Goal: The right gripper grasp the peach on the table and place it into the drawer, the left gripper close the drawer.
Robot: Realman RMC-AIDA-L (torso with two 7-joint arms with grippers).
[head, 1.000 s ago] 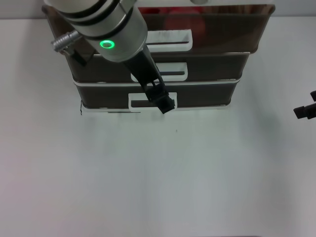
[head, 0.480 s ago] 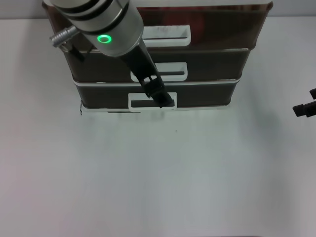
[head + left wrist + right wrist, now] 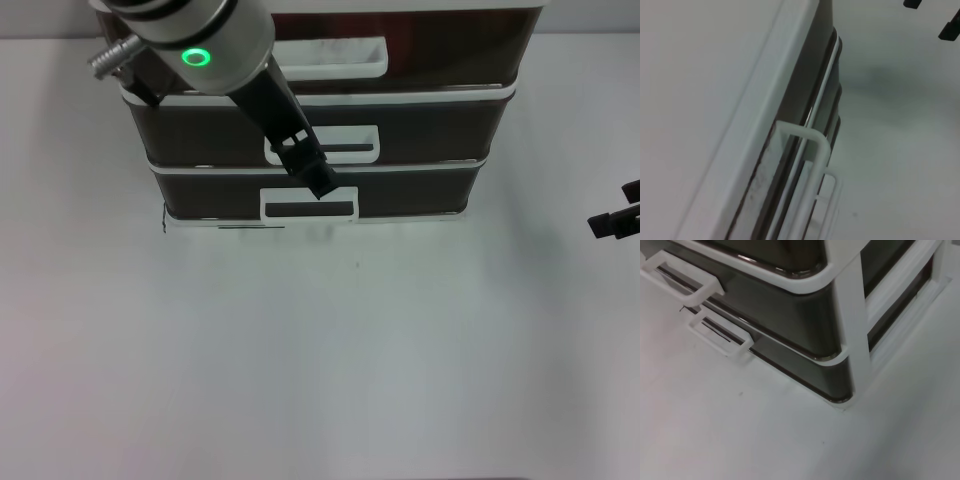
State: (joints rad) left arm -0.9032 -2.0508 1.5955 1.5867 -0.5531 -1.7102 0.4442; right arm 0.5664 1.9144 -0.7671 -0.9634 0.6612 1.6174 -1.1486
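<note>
the drawer [image 3: 400, 60], the top one with the long white handle [image 3: 330, 58], sits nearly flush with the two lower drawers [image 3: 420, 150]; the peach is not visible. the left gripper [image 3: 318, 180] hangs before the lower drawer fronts, its fingers apparently pressed together. the right gripper [image 3: 615, 220] is at the table's [image 3: 320, 360] right edge, fingers spread.

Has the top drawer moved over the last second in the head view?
Yes. The top drawer has slid inward, its front now nearer flush with the lower drawers, with the left gripper in front.
</note>
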